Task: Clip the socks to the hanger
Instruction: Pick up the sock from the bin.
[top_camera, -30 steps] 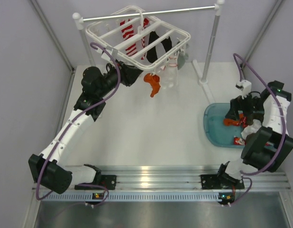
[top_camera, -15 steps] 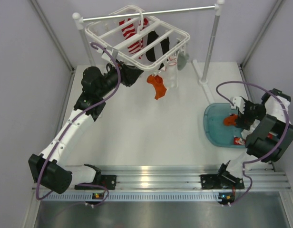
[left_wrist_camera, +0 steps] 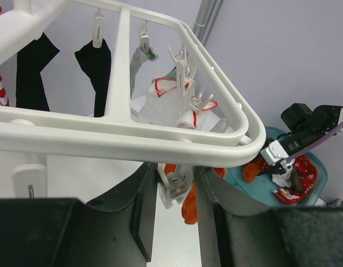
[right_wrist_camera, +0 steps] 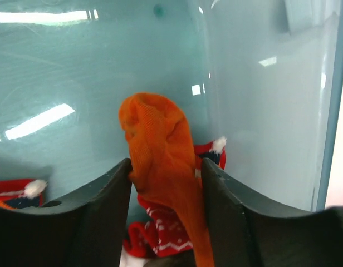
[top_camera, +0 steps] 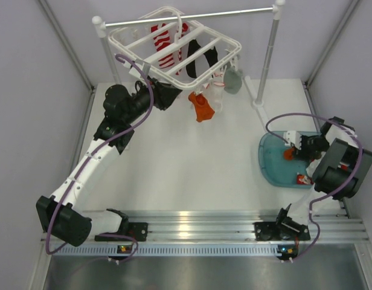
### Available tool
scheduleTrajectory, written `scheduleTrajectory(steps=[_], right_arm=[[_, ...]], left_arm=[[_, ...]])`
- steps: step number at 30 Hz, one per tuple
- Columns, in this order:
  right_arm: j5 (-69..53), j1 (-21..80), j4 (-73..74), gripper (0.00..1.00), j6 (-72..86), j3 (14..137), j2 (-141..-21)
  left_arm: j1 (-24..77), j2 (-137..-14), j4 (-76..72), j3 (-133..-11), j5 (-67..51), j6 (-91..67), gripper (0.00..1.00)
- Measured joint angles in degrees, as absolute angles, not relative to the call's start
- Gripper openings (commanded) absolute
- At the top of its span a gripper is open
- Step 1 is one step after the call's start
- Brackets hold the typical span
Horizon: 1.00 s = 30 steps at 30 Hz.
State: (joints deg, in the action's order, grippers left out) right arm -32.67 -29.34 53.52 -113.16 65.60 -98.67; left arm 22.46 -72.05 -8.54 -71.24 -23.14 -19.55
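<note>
The white plastic rectangular drying hanger (top_camera: 233,43) hangs at the rear. The left arm (top_camera: 95,154) stretches diagonally up to the hanger's near rim. The right arm (top_camera: 340,166) folds back over the teal plastic tub (top_camera: 267,160), and the right fingers (right_wrist_camera: 99,206) are closing on an orange fabric sock (right_wrist_camera: 160,144). The left fingers (left_wrist_camera: 135,222) flank a small white clip (left_wrist_camera: 172,189) beside a hanging orange sock (top_camera: 202,109); I cannot tell if they squeeze the clip.

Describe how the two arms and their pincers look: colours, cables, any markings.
Both arms are built alike: the left arm and right arm have white links between bulky black joint housings, with a purple cable looping along each. The left pincer and right pincer have broad, dark grey, matte fingers. No markings are legible.
</note>
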Motion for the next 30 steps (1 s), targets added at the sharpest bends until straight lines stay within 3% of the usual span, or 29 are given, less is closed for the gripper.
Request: scheduleTrajectory(steps=[2, 5, 7, 15, 24, 27, 28, 30], right_arm=[[-32.6, -28.6, 52.9, 0.38, -113.3, 65.7, -99.4], [-32.6, -27.7, 54.2, 0.11, -113.6, 66.9, -100.1], [-32.5, -27.5, 55.7, 0.00, -113.6, 68.7, -100.2], [-31.7, -26.2, 65.3, 0.00, -112.9, 73.9, -99.2], [-30.9, -16.5, 74.3, 0.03, -99.8, 77.4, -102.2], [-30.9, -15.3, 74.8, 0.13, -95.6, 78.2, -107.2], [-30.9, -15.2, 74.9, 0.31, -94.4, 78.4, -108.7], [-30.9, -15.2, 74.8, 0.43, -91.5, 78.9, -111.4]], left_arm=[[22.5, -72.1, -8.5, -71.2, -23.1, -19.4, 0.00], [22.5, -72.1, -8.5, -71.2, -23.1, -19.3, 0.00], [22.5, -72.1, -8.5, -71.2, -23.1, -19.3, 0.00], [22.5, -72.1, -8.5, -71.2, -23.1, -19.4, 0.00], [22.5, -72.2, -8.5, -71.2, -23.1, -19.4, 0.00], [22.5, -72.3, -8.5, -71.2, -23.1, -19.4, 0.00], [22.5, -72.3, -8.5, -71.2, -23.1, -19.4, 0.00], [22.5, -72.3, -8.6, -71.2, -23.1, -19.4, 0.00]])
